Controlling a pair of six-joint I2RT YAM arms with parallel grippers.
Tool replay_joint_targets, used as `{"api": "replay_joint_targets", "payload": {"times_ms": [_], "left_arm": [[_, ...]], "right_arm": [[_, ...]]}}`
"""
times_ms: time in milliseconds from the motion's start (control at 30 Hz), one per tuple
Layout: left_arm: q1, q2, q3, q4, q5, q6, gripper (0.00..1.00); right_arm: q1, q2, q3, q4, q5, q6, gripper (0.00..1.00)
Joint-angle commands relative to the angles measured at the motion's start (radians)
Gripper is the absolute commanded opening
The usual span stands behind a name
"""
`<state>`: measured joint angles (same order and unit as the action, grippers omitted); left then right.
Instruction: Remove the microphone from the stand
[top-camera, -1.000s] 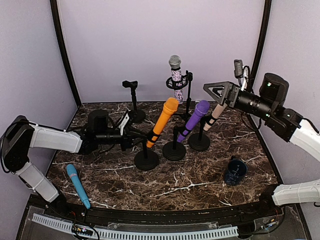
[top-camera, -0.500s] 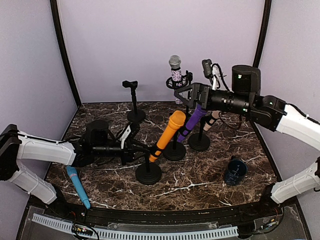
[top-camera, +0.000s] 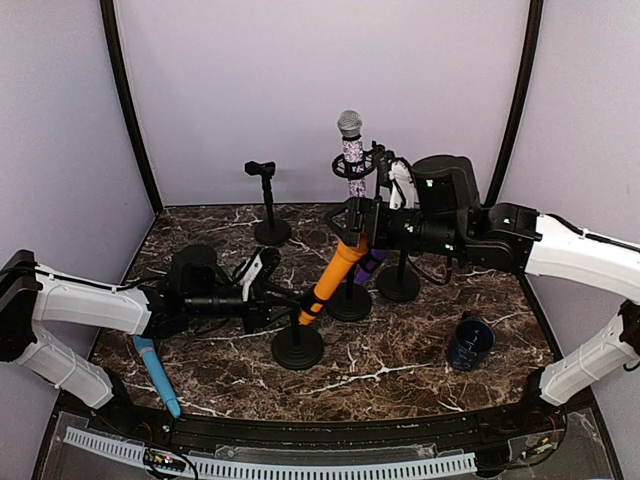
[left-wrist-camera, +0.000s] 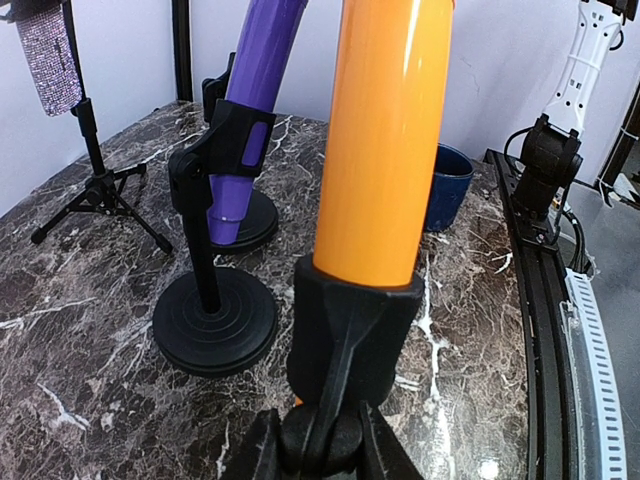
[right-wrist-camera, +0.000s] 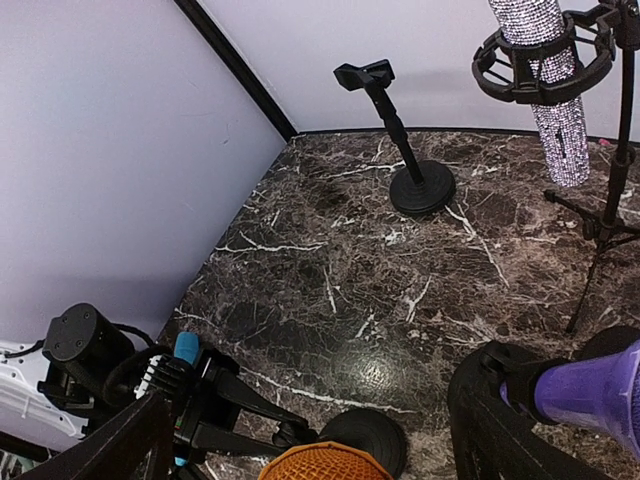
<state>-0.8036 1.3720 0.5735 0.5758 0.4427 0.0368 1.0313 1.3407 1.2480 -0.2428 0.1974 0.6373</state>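
Observation:
The orange microphone (top-camera: 330, 275) leans in the black clip of a round-based stand (top-camera: 297, 347). My left gripper (top-camera: 283, 298) is shut on the stand's pivot joint just below the clip. The left wrist view shows the orange body (left-wrist-camera: 385, 140), the clip (left-wrist-camera: 350, 330), and my gripper (left-wrist-camera: 320, 450) pinching the joint knob. My right gripper (top-camera: 350, 222) is open, with its fingers on either side of the microphone's head. In the right wrist view the orange mesh head (right-wrist-camera: 325, 462) sits between the spread fingers (right-wrist-camera: 120, 445) of my gripper (right-wrist-camera: 310, 440); I cannot tell if they touch it.
A purple microphone (top-camera: 372, 262) in its stand is just behind the orange one. A glitter microphone (top-camera: 352, 150) hangs in a tripod mount at the back. An empty stand (top-camera: 266, 200) is at back left. A blue microphone (top-camera: 155, 370) lies at front left. A dark blue cup (top-camera: 470, 342) sits at right.
My right arm swung left and down from the back right to the orange microphone's head. My left gripper drew the stand and microphone a little toward the front.

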Motion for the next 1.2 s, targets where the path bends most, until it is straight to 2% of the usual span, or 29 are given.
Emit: {"api": "replay_joint_targets", "payload": {"times_ms": [0,267,567,867,933,1000,1100,1167], "left_arm": [[-0.005,-0.022,-0.019,0.023,-0.009,-0.032,0.0],[-0.011,-0.022,-0.014,0.013,-0.014,-0.032,0.0],[-0.014,-0.02,0.006,-0.013,-0.001,-0.046,0.01],[-0.013,-0.02,0.039,-0.056,-0.001,-0.077,0.09],[-0.014,-0.019,0.051,-0.07,0.001,-0.08,0.13],[-0.014,-0.023,0.064,-0.094,-0.003,-0.08,0.22],[-0.014,-0.035,0.091,-0.153,-0.004,-0.077,0.43],[-0.014,-0.045,0.119,-0.214,-0.006,-0.064,0.51]], "right_arm": [[0.026,0.032,-0.004,0.073,0.01,0.047,0.97],[0.046,0.064,-0.008,0.074,0.011,0.064,0.94],[0.053,0.07,-0.018,0.075,0.034,0.069,0.76],[0.057,0.055,-0.048,0.103,0.038,0.038,0.58],[0.058,0.053,-0.051,0.106,0.037,0.028,0.54],[0.058,0.05,-0.055,0.111,0.037,0.019,0.5],[0.058,0.044,-0.065,0.121,0.04,0.004,0.46],[0.057,0.043,-0.069,0.124,0.04,-0.007,0.42]]}}
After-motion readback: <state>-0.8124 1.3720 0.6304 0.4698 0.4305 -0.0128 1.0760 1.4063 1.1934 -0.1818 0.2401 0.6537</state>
